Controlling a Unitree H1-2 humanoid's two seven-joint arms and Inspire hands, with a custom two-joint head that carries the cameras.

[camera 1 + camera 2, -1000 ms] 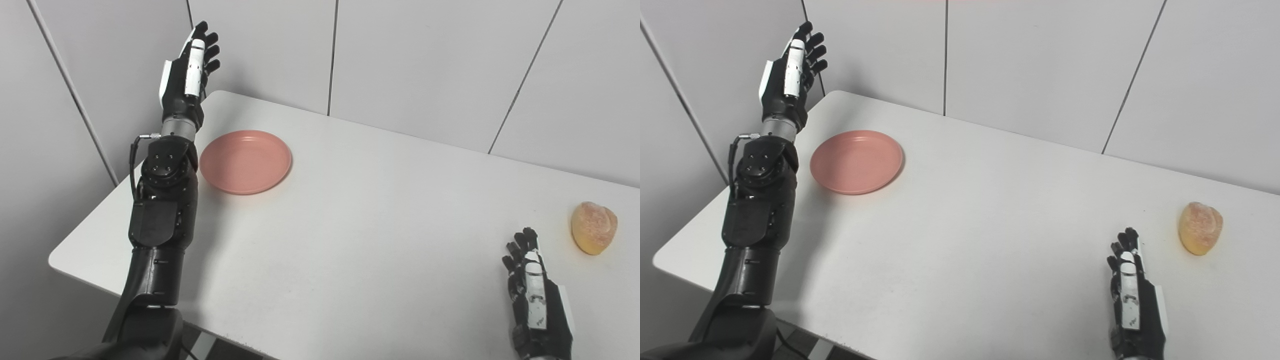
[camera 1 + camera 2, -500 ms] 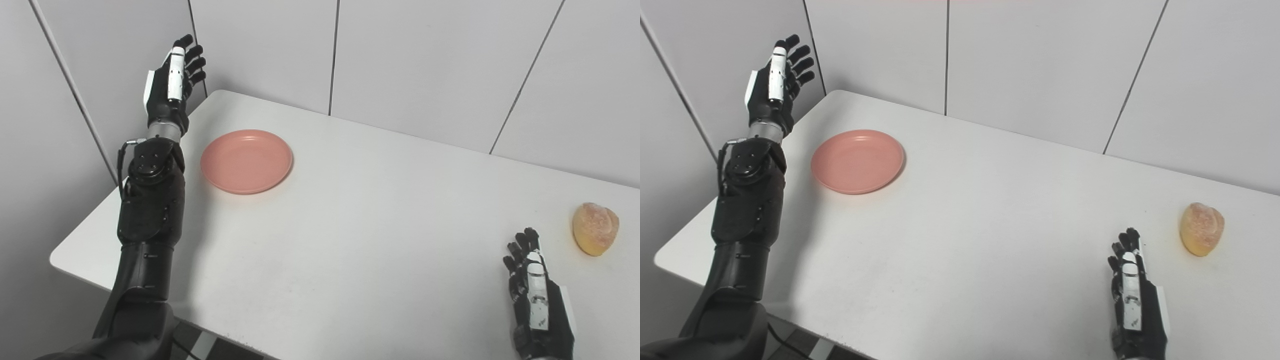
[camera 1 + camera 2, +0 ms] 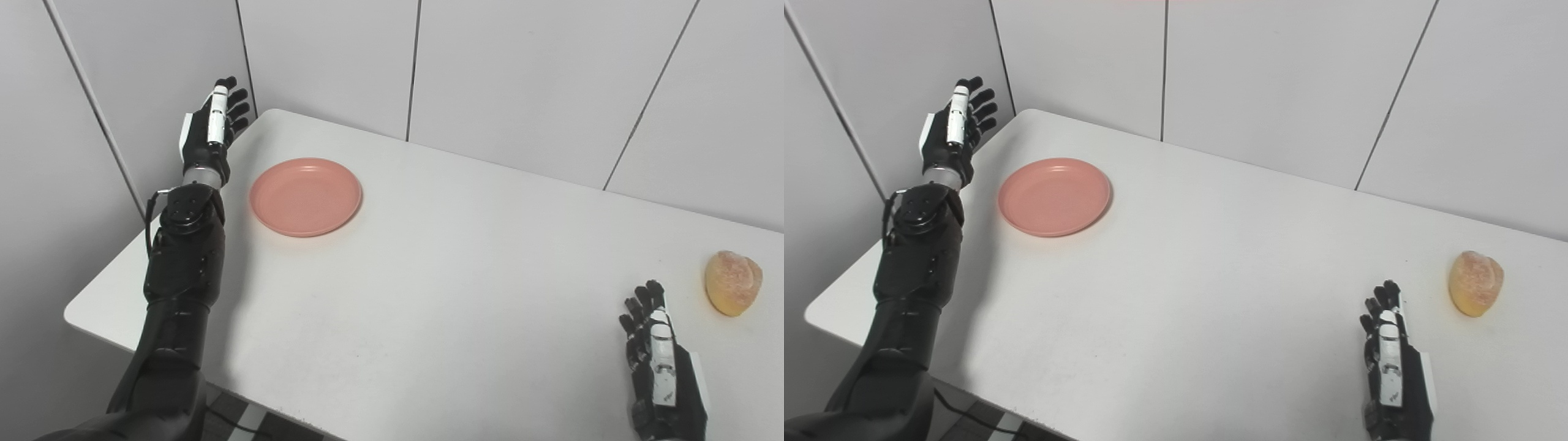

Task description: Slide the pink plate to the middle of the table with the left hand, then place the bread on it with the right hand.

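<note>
Left eye view shows the pink plate (image 3: 305, 196) sitting far left on the worktop (image 3: 441, 275), nowhere near the middle. Left hand (image 3: 210, 131) hovers just beside its far-left rim, fingers spread, holding nothing. That plate looks light, stiff and slick, so I'd press fingertips against the raised left rim and push. Right hand (image 3: 660, 367) rests open, empty, near the bread (image 3: 732, 282), which looks soft and squashable.
</note>
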